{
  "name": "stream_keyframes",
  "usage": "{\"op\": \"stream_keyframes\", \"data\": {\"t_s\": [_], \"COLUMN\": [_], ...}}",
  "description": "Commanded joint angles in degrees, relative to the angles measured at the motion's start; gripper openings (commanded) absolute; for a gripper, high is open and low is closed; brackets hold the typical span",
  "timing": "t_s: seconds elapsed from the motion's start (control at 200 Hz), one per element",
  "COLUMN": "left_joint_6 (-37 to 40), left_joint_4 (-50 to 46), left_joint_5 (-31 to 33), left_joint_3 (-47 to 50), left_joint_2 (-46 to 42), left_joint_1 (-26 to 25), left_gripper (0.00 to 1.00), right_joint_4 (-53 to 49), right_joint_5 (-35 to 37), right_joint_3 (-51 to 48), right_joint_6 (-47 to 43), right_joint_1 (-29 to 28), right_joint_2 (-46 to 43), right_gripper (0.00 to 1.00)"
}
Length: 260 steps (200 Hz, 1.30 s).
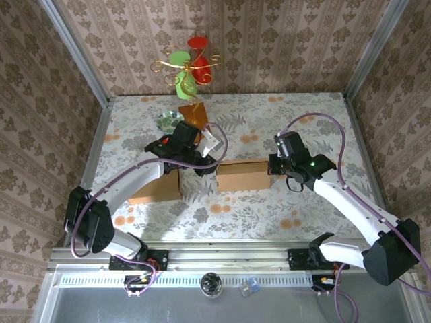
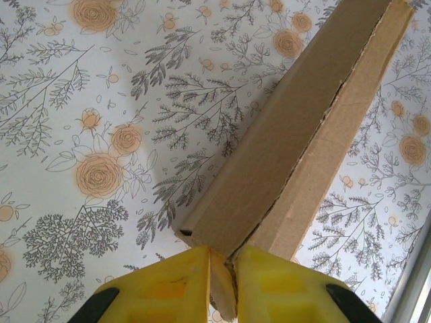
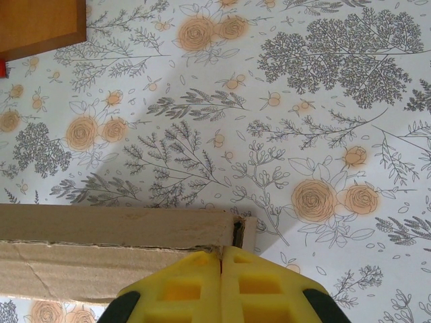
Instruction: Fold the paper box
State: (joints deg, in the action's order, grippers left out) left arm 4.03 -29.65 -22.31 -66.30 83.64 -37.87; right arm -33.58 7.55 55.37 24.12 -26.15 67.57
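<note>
Between the yellow fingers [image 2: 175,289] of the left gripper [image 2: 222,286], which are almost together, a thin edge of the flat brown cardboard box [image 2: 289,134] is sitting at one end, not yet pinched. At the box's other end the right gripper [image 3: 221,272] is holding its pads tight against each other at the corner; whether a flap is lying between them I cannot tell. The box is stretching between the two grippers over the white tablecloth printed with orange roses and grey branches [image 1: 303,114], near the table's middle. A second brown cardboard piece [image 1: 156,190] is lying just left of it, under the left arm. Farther back, a small green dish [image 1: 170,121], an orange-brown block [image 1: 192,113] and a gold-wire rack with red and green cups [image 1: 188,67] are standing near the rear wall. Beige damask wallpaper [image 1: 269,40] is covering the walls, with aluminium posts [image 1: 74,50] running up the corners.
</note>
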Motion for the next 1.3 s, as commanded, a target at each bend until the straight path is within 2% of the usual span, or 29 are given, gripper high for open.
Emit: {"op": "stream_keyframes", "data": {"t_s": [0.0,0.24,0.38,0.615,0.765,1.01,1.295], "left_joint_6": [-1.13,-3.03,-8.01,-19.05,-24.39,-33.73,-37.56], "left_joint_4": [-1.45,-2.05,-2.82,-1.62,-0.49,4.48,3.4], "left_joint_5": [0.87,1.04,1.38,4.68,8.96,12.2,11.66], "left_joint_3": [-0.6,-1.84,-2.32,-0.88,-0.34,2.18,1.52], "left_joint_2": [-0.34,0.67,0.83,0.3,-0.09,-1.2,-1.42], "left_joint_1": [-0.21,-0.3,-0.83,-2.68,-4.34,-4.57,-5.35], "left_gripper": [0.15,0.07,0.03,0.02,0.01,0.0,0.0], "right_joint_4": [-1.15,-1.42,-1.48,-0.54,0.09,0.08,0.45], "right_joint_5": [1.06,1.37,1.52,1.15,1.15,1.5,1.94], "right_joint_3": [-0.58,-0.48,-0.69,-1.57,-2.14,-2.79,-3.5], "right_joint_6": [0.95,1.2,2.36,5.55,7.48,8.64,9.54], "right_joint_1": [-0.48,-0.48,-0.48,-0.61,-1.07,-1.45,-1.9], "right_joint_2": [0.26,0.27,0.03,-0.68,-1.12,-1.56,-1.66], "right_gripper": [0.0,0.0,0.0,0.0,0.0,0.0,0.0]}}
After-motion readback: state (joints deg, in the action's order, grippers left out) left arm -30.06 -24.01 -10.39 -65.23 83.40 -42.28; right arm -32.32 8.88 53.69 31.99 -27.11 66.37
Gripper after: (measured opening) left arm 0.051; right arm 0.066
